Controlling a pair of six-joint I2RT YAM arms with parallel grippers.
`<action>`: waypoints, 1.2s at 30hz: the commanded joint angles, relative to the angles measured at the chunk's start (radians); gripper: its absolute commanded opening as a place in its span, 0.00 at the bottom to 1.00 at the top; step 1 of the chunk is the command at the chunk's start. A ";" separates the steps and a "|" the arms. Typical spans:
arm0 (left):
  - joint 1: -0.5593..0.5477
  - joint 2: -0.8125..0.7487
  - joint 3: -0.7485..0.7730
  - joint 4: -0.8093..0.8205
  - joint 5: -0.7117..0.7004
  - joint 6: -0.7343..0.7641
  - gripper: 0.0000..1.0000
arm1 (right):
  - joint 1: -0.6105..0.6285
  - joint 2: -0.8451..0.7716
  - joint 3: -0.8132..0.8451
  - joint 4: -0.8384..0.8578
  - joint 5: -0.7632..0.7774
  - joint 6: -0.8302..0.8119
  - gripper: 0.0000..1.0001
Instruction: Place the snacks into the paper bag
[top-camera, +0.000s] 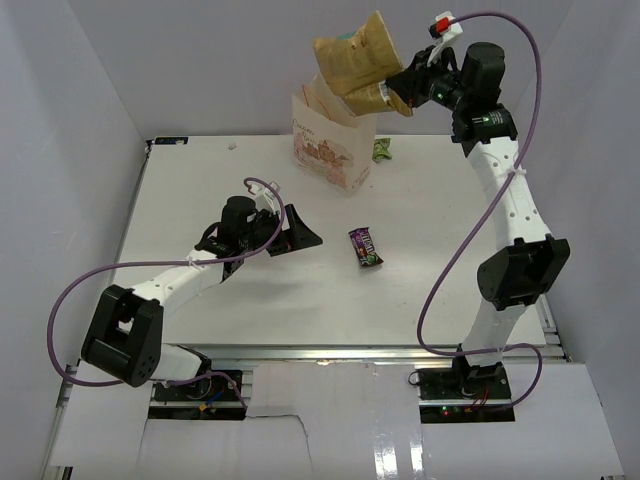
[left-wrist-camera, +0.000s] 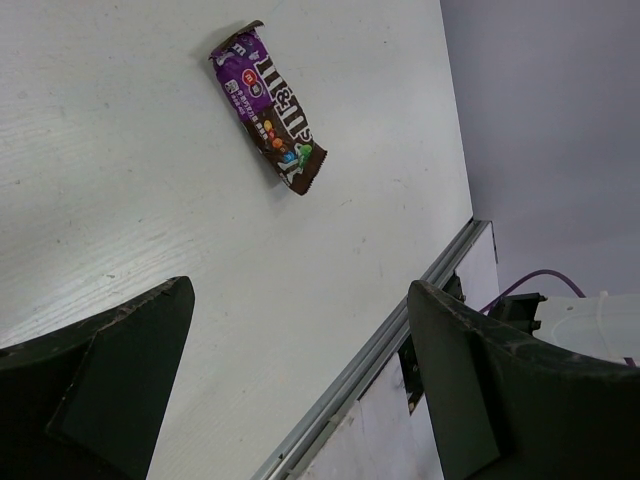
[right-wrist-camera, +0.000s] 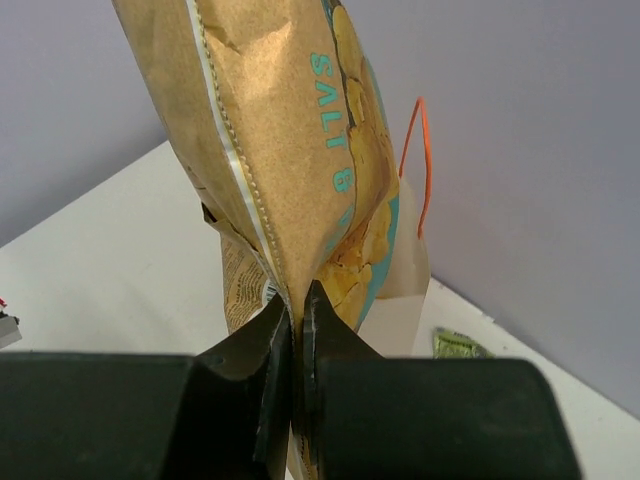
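Observation:
My right gripper (top-camera: 400, 88) is shut on the edge of the large yellow-tan chip bag (top-camera: 355, 62) and holds it in the air above the cream-white paper bag (top-camera: 330, 140). In the right wrist view the chip bag (right-wrist-camera: 290, 140) rises from my pinched fingers (right-wrist-camera: 296, 330), with the paper bag's orange handle (right-wrist-camera: 424, 160) behind. The dark purple bar (top-camera: 365, 247) lies on the table's middle; it also shows in the left wrist view (left-wrist-camera: 268, 105). My left gripper (top-camera: 295, 232) is open and empty, low over the table, left of the purple bar. The yellow bar is not visible.
A small green packet (top-camera: 383, 150) lies on the table right of the paper bag, also seen in the right wrist view (right-wrist-camera: 458, 345). White walls enclose the table on three sides. The table's metal front rail (left-wrist-camera: 370, 360) shows in the left wrist view.

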 joint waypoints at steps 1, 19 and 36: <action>0.003 -0.018 0.020 0.011 -0.002 0.015 0.98 | 0.002 -0.020 -0.006 0.103 0.043 0.033 0.08; 0.003 0.001 0.025 0.022 0.014 0.021 0.98 | 0.061 -0.004 -0.037 0.032 0.138 0.095 0.08; 0.004 -0.024 0.009 0.020 0.008 0.024 0.98 | 0.068 0.027 -0.029 0.034 0.153 0.109 0.18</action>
